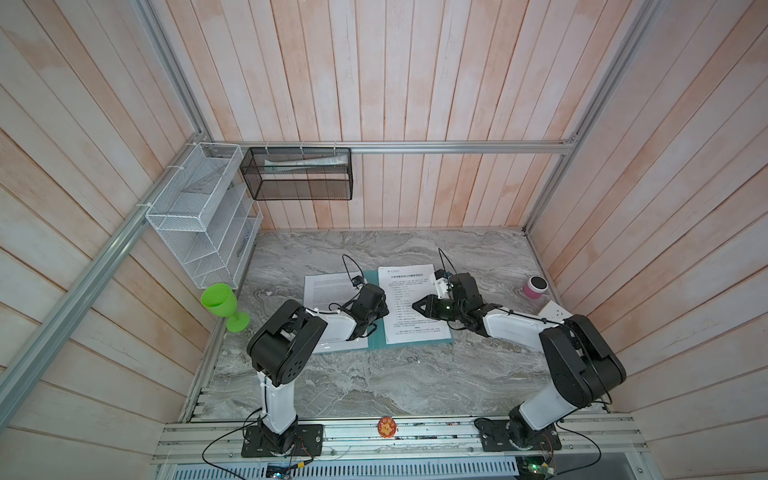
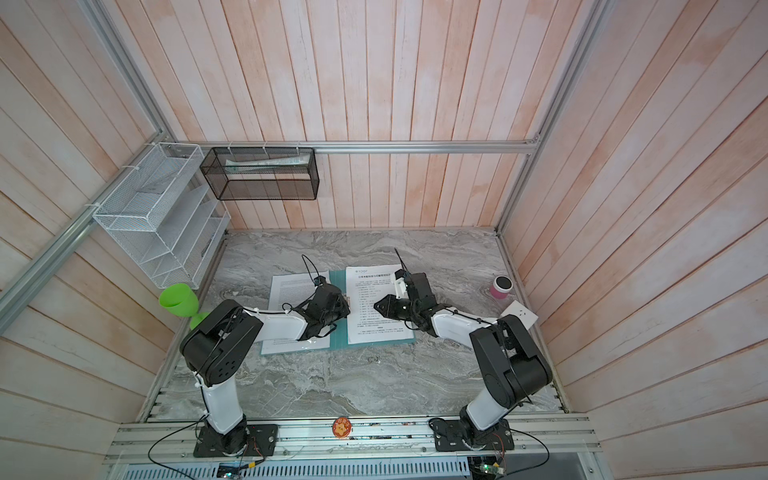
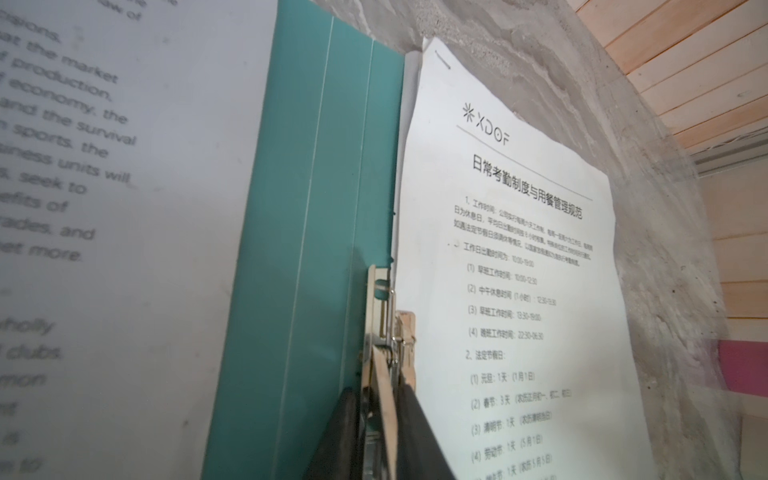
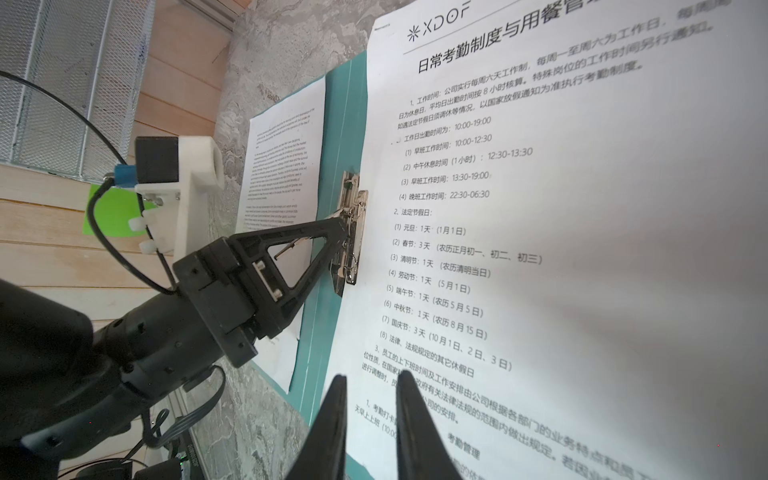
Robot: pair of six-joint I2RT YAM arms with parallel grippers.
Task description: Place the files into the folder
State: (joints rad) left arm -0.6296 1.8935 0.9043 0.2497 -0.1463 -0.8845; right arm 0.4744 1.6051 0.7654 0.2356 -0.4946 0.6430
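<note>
The teal folder (image 1: pixel 375 337) (image 2: pixel 338 336) lies open and flat in the middle of the table. Two of the files rest on it, an English-text sheet (image 1: pixel 324 291) (image 2: pixel 291 291) on its left cover and a Chinese-text sheet (image 1: pixel 405 282) (image 4: pixel 540 208) on its right cover. My left gripper (image 1: pixel 380 311) (image 3: pixel 376 390) (image 4: pixel 345 222) points down at the spine, opening at the lever of the metal clip (image 3: pixel 382 316) (image 4: pixel 353 232). Above the middle of the right sheet is my right gripper (image 1: pixel 414 306) (image 4: pixel 372 376), its jaws a little apart with nothing between them.
A green goblet (image 1: pixel 218 299) stands at the table's left edge. At the right edge are a pink cup (image 1: pixel 535 286) and a white block (image 1: pixel 555 311). A white wire rack (image 1: pixel 199 216) and a black mesh basket (image 1: pixel 299 172) hang on the walls.
</note>
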